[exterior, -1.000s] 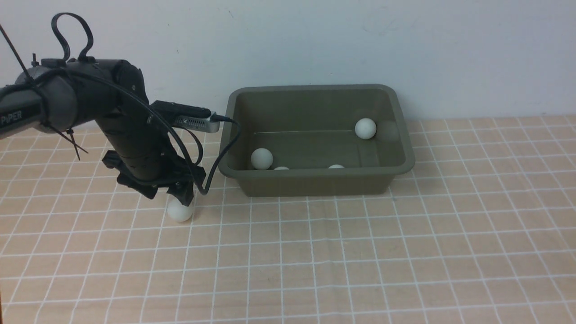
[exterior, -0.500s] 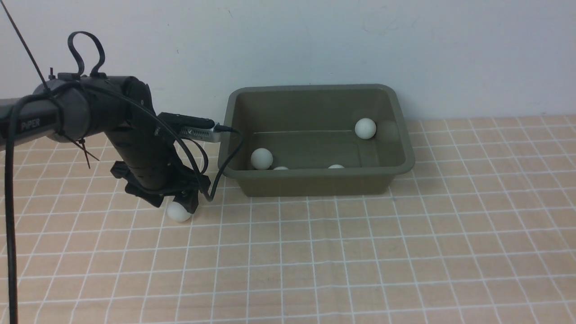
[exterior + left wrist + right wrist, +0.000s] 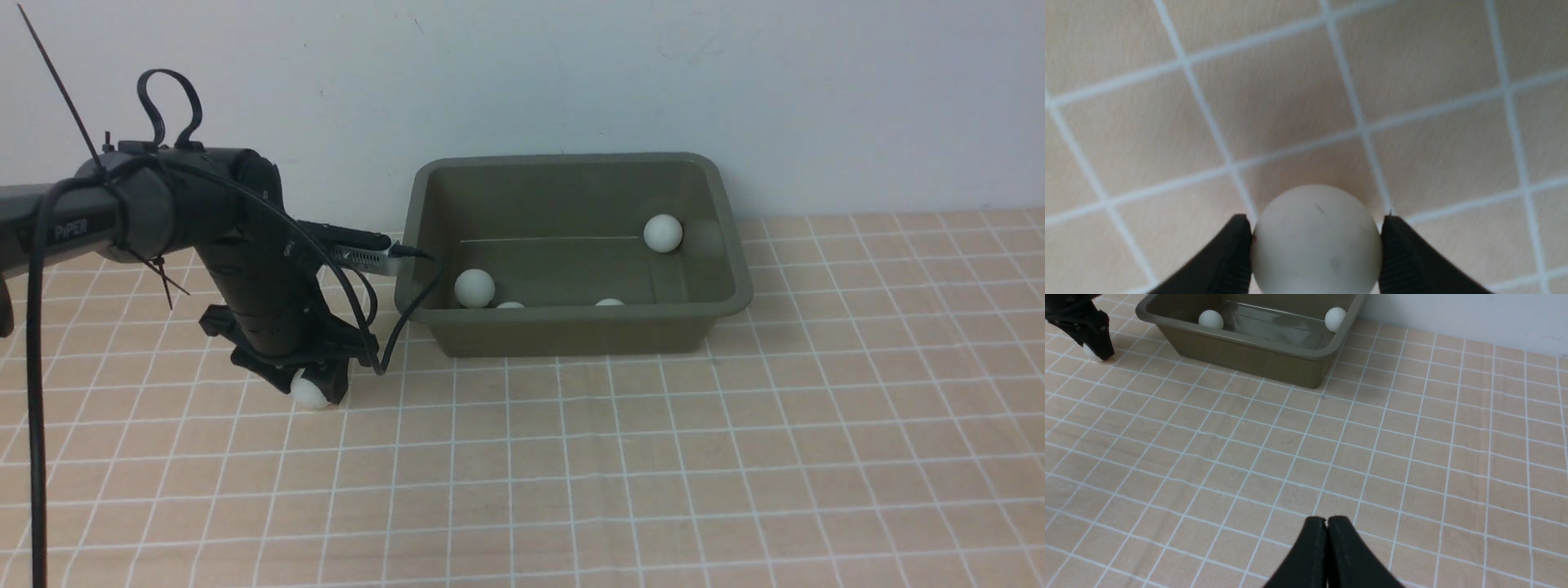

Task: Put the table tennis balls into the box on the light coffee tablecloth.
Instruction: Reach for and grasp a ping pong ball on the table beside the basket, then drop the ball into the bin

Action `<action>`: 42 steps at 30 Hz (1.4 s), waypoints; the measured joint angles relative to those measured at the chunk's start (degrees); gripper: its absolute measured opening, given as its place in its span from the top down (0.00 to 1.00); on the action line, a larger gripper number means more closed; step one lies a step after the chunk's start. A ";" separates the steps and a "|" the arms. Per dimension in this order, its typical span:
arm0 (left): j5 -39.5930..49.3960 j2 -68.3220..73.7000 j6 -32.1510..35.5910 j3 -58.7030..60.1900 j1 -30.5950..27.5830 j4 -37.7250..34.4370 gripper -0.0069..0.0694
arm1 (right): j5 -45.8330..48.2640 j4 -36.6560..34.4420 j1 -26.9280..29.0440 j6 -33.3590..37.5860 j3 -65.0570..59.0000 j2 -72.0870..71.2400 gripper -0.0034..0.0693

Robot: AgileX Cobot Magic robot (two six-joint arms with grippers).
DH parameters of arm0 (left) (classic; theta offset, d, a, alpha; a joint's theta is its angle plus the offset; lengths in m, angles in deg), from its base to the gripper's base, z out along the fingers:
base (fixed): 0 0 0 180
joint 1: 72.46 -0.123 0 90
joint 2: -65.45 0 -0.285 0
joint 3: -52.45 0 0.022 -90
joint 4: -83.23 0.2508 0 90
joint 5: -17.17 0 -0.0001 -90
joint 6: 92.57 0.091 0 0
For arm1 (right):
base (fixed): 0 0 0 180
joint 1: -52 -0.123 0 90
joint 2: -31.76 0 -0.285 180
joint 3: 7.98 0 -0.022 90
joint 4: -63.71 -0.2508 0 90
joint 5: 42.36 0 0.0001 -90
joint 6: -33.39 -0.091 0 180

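Left gripper clamped on ball; ball between fingertips, resting on tablecloth, left of box.

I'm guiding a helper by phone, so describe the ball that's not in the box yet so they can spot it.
Find the olive-green box at the back of the checked tablecloth. Just to its left, the left end effector reaches down to the cloth. The white ball sits between its black fingers, the only ball outside the box.

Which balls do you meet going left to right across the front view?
Lone ball in the left gripper → left-end ball in the box → half-hidden ball → second half-hidden ball → far-right ball.
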 joint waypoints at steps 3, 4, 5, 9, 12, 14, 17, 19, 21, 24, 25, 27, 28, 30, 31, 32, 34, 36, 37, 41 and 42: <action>8.83 0.27 -1.30 -5.89 -0.07 5.04 0.49 | 0.00 0.00 0.00 0.00 0.00 0.00 0.98; 11.84 0.29 -2.25 -9.52 -0.13 6.23 0.49 | 0.00 0.00 0.00 0.00 0.00 0.00 0.98; 13.36 0.29 -2.94 -12.18 -0.13 6.88 0.49 | 0.00 0.00 0.00 0.00 0.00 0.00 0.98; 15.49 0.29 -4.04 -24.68 0.16 3.72 0.49 | 0.00 0.00 0.00 0.00 0.00 0.00 0.98; 15.82 0.29 -1.78 -32.58 1.96 -2.83 0.49 | 0.00 0.00 0.00 0.00 0.00 0.00 0.98; 14.33 0.24 0.50 -35.14 3.81 -6.26 0.49 | 0.00 0.00 0.00 0.00 0.00 0.00 0.98; 10.16 0.30 2.53 -36.28 6.92 -8.70 0.49 | 0.00 0.00 0.00 0.00 0.00 0.00 0.98; 6.73 1.04 3.03 -36.42 9.45 -9.01 0.49 | 0.00 -0.32 0.00 0.00 0.00 0.00 0.98; 3.92 2.77 2.94 -36.42 10.98 -9.13 0.49 | 0.00 -0.32 0.00 0.00 0.00 0.00 0.98; 1.91 5.32 2.76 -36.42 11.81 -9.18 0.49 | 0.16 -0.32 0.00 0.00 0.00 0.00 0.98; 1.14 7.06 2.70 -36.42 12.07 -9.18 0.49 | 0.36 -0.32 0.00 0.06 0.00 0.00 0.98; 1.06 8.95 2.60 -36.42 12.25 -9.12 0.49 | 0.48 -0.32 0.00 0.06 0.00 0.00 0.98; 1.06 10.12 2.55 -36.42 12.26 -9.12 0.49 | 0.48 -0.32 0.00 0.06 0.00 0.00 0.98; 1.01 11.53 2.55 -36.42 12.31 -9.18 0.49 | 0.48 -0.37 0.00 0.06 0.00 0.00 0.98; 0.95 11.63 2.55 -36.42 12.31 -9.18 0.49 | 0.48 -0.37 0.00 0.06 0.00 0.00 0.98; 0.88 12.10 2.55 -36.42 12.31 -9.18 0.49 | 0.48 -0.37 0.00 0.06 0.00 0.00 0.98; 0.62 12.39 2.50 -36.42 12.31 -9.23 0.49 | 0.48 -0.37 0.00 0.06 0.00 0.00 0.98; 0.52 12.51 2.50 -36.52 12.31 -9.29 0.49 | 0.48 -0.37 0.00 0.06 0.00 0.00 0.98; 0.48 12.59 2.50 -36.58 12.31 -9.29 0.49 | 0.48 -0.37 0.00 0.06 0.00 0.00 0.98; 1.47 13.01 2.50 -36.58 12.31 -9.16 0.49 | 0.53 -0.37 0.00 0.06 0.00 0.00 0.98; 1.75 13.26 2.56 -36.63 12.31 -9.16 0.49 | 0.53 -0.37 0.00 0.06 0.00 0.00 0.98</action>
